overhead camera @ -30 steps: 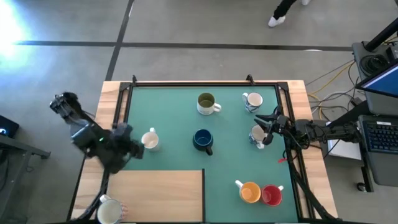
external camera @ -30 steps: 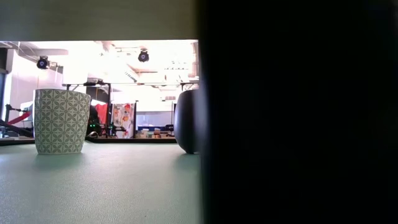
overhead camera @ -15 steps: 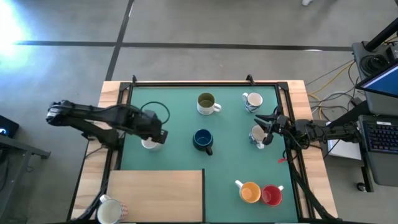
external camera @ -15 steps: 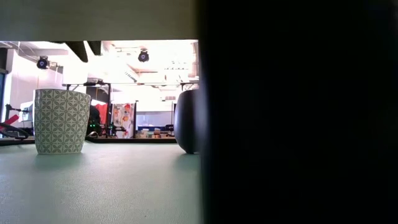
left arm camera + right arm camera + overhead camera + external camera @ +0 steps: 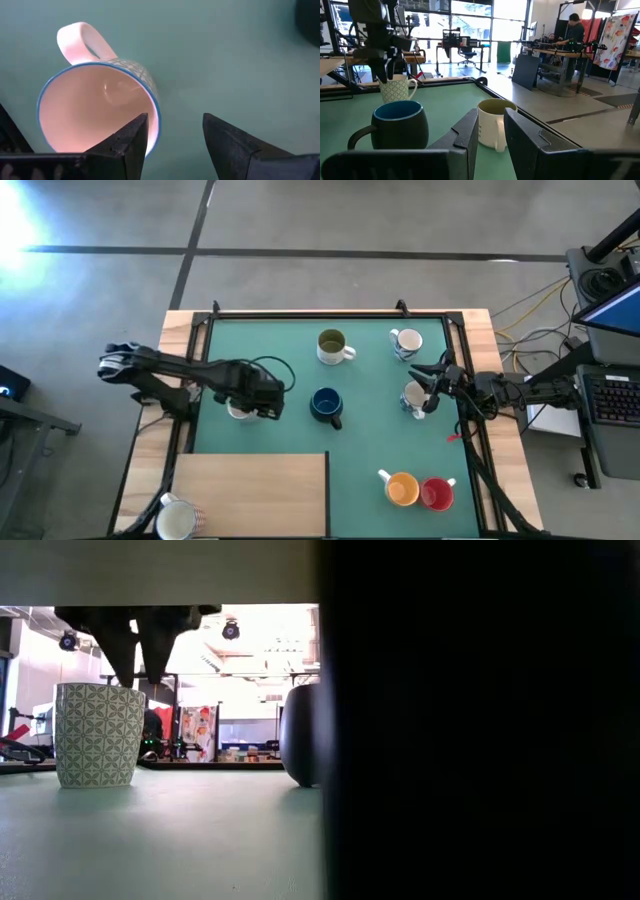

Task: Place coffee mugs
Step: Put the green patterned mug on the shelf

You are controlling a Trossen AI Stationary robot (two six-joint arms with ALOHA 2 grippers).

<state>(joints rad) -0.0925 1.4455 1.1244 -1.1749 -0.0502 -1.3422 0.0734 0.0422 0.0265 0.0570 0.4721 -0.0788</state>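
Left gripper [image 5: 172, 132] over patterned mug [image 5: 97, 107], jaws open astride rim. Right gripper [image 5: 490, 132] idle, jaws open. Risk: off-centre closure tips mug.

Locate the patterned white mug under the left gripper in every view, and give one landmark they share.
High view: patterned mug at the mat's left, mostly hidden under the left gripper.
Low view: at left, gripper above it.
Left wrist view: seen from above, one finger over its rim.
Right wrist view: far left, behind the dark blue mug.
Shared landmark: the dark blue mug beside it.
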